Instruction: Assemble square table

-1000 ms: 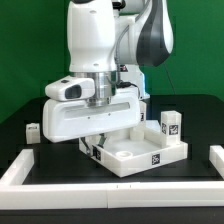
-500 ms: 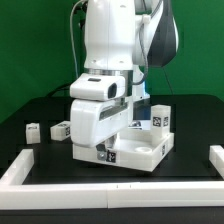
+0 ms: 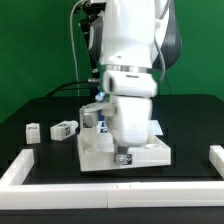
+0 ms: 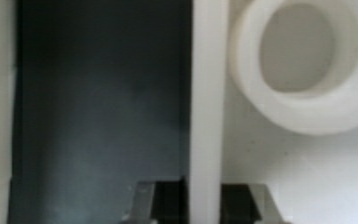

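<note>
Gripper: we saw it (image 3: 122, 157) pointing straight down at the near edge of the top, below the bulky white arm (image 3: 130, 50).
Jaws: in the wrist view the gripper (image 4: 204, 203) was closed tight on the top's rim (image 4: 206, 100). The thin white wall ran up between the two dark fingers (image 4: 158, 203), so it had hold of the top.
Top: the white square top (image 3: 150, 152) sat in the middle of the black bench (image 3: 190, 115), right under the arm, which hid much of it. We could not tell whether it lay flat on the bench or was raised a little.
Socket: we saw one round socket (image 4: 309, 60) just beside the gripped rim, on the inner side of the top.
Legs: two short white legs with tags stood out on the left. One (image 3: 33, 131) was farthest left. The other (image 3: 63, 127) was beside it, near the top's far left corner and not touching it. We could not make out the other legs.
Rails: long white rails bordered the bench, at the near left (image 3: 20, 170), at the right (image 3: 215, 158) and along the near edge (image 3: 110, 190), all well apart from the top.
</note>
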Action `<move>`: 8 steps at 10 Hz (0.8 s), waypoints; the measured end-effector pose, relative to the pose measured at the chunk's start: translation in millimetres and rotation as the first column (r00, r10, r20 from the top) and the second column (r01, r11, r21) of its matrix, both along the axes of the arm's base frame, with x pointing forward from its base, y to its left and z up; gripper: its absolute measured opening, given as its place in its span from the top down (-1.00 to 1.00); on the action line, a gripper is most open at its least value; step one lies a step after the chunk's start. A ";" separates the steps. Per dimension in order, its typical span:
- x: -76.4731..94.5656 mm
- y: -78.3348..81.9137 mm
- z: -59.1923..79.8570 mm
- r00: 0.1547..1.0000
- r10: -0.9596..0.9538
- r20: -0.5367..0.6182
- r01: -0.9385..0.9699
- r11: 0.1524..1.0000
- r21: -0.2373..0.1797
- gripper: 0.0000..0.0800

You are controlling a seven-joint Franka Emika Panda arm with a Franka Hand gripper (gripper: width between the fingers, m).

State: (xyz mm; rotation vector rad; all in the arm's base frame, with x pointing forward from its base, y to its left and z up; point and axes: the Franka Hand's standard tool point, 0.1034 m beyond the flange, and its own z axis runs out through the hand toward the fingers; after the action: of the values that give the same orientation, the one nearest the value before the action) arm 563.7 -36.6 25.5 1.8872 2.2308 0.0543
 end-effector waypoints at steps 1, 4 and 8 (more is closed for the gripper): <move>0.0 -0.4 0.1 1.000 -0.002 -0.002 0.002 1.000 0.000 0.84; 21.4 36.3 1.1 0.999 -0.035 0.004 0.035 0.999 0.022 0.84; 51.2 45.0 12.1 0.998 -0.012 0.057 0.011 0.999 0.030 0.84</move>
State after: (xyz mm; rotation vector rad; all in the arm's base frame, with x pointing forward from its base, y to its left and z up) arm 614.9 8.4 37.6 1.8891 2.1935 0.1389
